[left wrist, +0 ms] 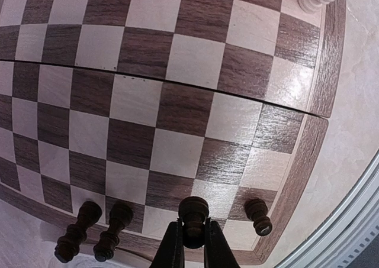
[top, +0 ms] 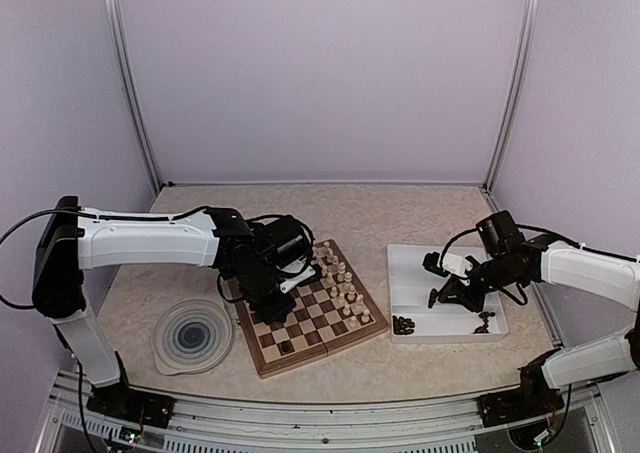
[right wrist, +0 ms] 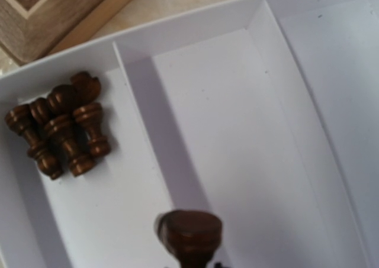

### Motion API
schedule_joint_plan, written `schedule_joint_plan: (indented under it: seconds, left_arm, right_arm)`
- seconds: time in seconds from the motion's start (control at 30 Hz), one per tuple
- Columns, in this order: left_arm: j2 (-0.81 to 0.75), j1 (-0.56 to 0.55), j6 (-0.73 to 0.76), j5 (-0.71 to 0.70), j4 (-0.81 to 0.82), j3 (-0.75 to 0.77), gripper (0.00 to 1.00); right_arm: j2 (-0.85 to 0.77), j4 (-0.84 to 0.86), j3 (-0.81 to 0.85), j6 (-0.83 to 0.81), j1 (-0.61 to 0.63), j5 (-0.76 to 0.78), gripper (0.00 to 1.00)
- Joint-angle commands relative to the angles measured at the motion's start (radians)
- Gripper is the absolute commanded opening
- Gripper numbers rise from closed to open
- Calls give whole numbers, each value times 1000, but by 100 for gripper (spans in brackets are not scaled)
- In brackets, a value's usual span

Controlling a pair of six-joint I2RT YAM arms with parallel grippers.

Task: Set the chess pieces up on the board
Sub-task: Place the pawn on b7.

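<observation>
The board [top: 318, 325] lies left of centre, with cream chess pieces [top: 340, 278] along its far right side and one dark piece [top: 286, 346] near its front edge. My left gripper [left wrist: 193, 225] is shut on a dark chess piece [left wrist: 193, 212], held upright over the board's edge row. Two more dark pieces [left wrist: 112, 231] stand in that row, and a third stands one row in. Over the white tray [top: 450, 273], my right gripper [top: 440, 293] is shut on another dark chess piece [right wrist: 189, 231]. Its fingers are almost out of the wrist view. Several dark pieces [right wrist: 59, 126] lie at the left end of the tray's front compartment.
A round blue-swirl plate [top: 193, 335] sits left of the board near the table's front edge. More dark pieces [top: 485, 321] lie at the tray's near right corner. The tray has a raised divider [right wrist: 142, 108]. The board's corner [right wrist: 53, 13] is close to the tray.
</observation>
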Motion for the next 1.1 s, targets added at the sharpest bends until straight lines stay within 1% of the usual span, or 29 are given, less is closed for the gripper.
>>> schedule_joint_plan:
  seconds: [0.0,0.37,0.87,0.97,1.07]
  left_arm:
    - [10,-12,18,4,-10,-21,0]
    - [27,-23,21,54,-7,-50,0]
    - [62,-25,23,68,-5,-42,0]
    - [65,-26,18,62,-5,-44,8]
    - [64,-26,14,52,-7,-43,20]
  right_arm:
    - [11,5,-3,3,-9,-1,0]
    - [11,2,-1,0,-9,-9,0]
    - [9,1,-2,0,-8,-9,0]
    - [11,-1,-1,0,-9,-9,0]
    - [9,1,-1,0,-9,-8,0]
